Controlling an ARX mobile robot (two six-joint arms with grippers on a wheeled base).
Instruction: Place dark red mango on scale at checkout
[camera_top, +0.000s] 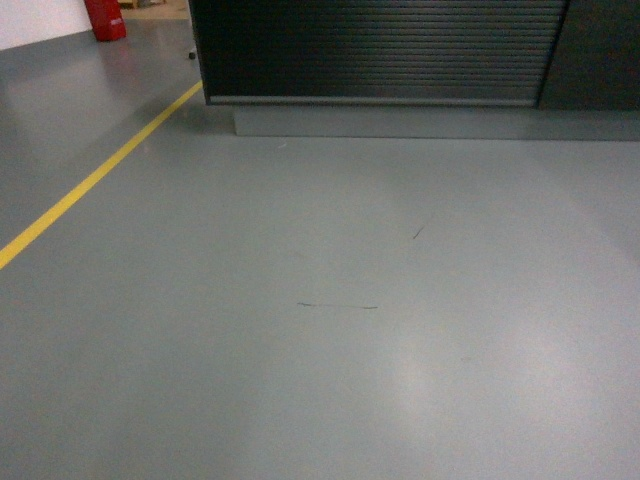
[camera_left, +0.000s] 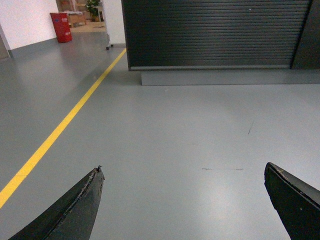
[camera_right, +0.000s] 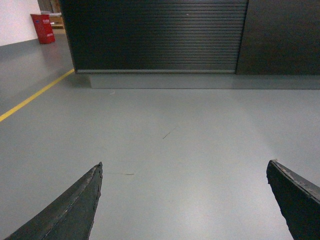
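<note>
The checkout (camera_top: 380, 50) stands ahead as a dark counter with a horizontally ribbed black front panel; only its front shows, also in the left wrist view (camera_left: 215, 32) and the right wrist view (camera_right: 160, 35). Its top is out of view. The dark red mango and the scale are out of view. My left gripper (camera_left: 183, 170) is open, its two black fingers spread wide over bare grey floor. My right gripper (camera_right: 184, 165) is open as well, with nothing between its fingers. Neither gripper shows in the head view.
Grey floor (camera_top: 320, 330) stretches from me to the counter's grey plinth (camera_top: 430, 122). A yellow floor line (camera_top: 90, 180) runs diagonally on the left. A red bin (camera_top: 105, 18) stands far back left. A dark plain panel (camera_top: 600, 55) adjoins the counter on the right.
</note>
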